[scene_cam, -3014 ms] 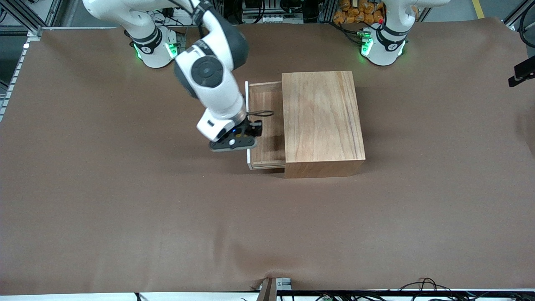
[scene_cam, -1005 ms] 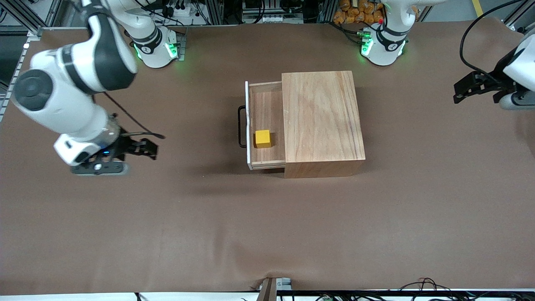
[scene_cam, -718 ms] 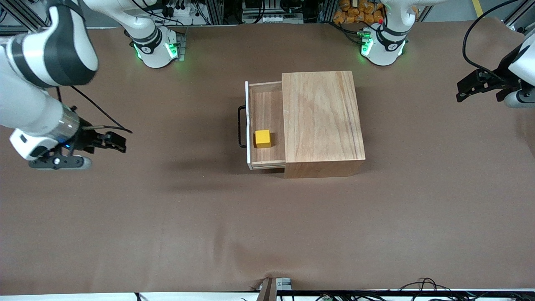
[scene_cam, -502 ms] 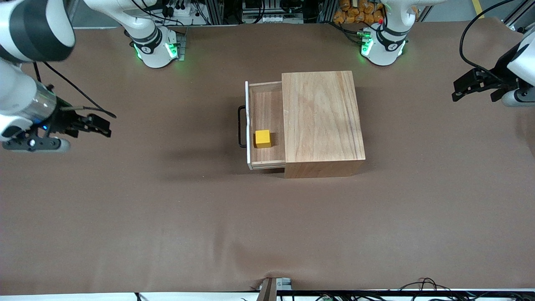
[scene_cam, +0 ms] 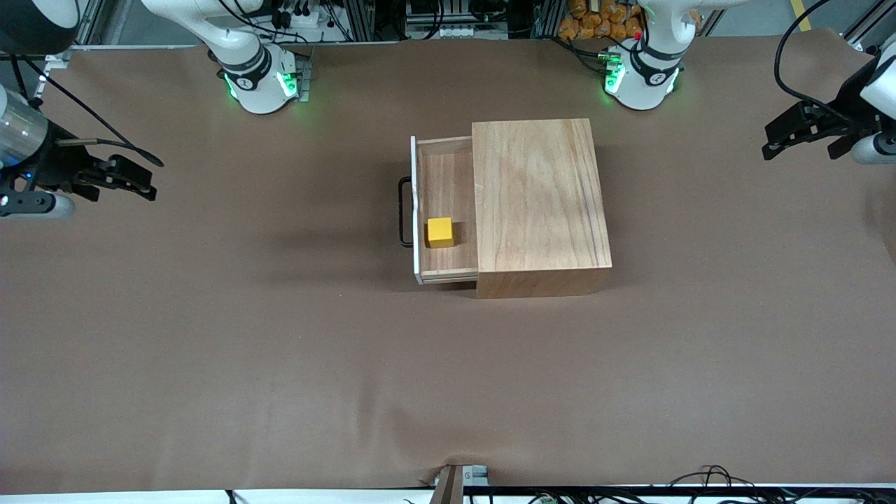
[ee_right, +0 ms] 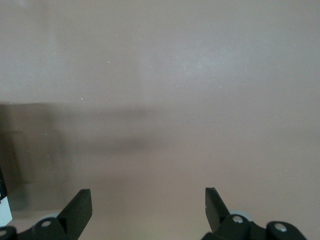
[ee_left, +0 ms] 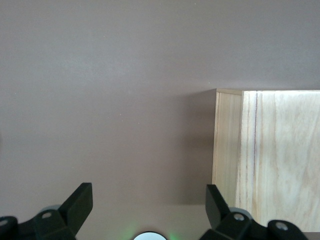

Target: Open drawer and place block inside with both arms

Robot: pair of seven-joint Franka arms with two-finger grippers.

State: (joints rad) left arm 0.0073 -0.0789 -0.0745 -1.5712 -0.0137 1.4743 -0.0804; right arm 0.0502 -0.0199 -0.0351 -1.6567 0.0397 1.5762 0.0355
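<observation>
Even overhead light is filling the scene, and the tabletop (scene_cam: 280, 364) is showing soft sheen patches. The box (scene_cam: 539, 203) is casting a faint shadow toward the right arm's end. Wrist views are looking slightly soft.

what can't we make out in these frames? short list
- Drawer: front view shows only the pulled-out part; the rest is hidden inside the wooden box.
- Block: seen in the front view only; neither wrist view shows it.
- Right claw: its arm is cut off by the front view's edge; it is open over bare table.
- Left claw: arm also cut off by the edge; its wrist view catches only a corner of the wooden box.
</observation>
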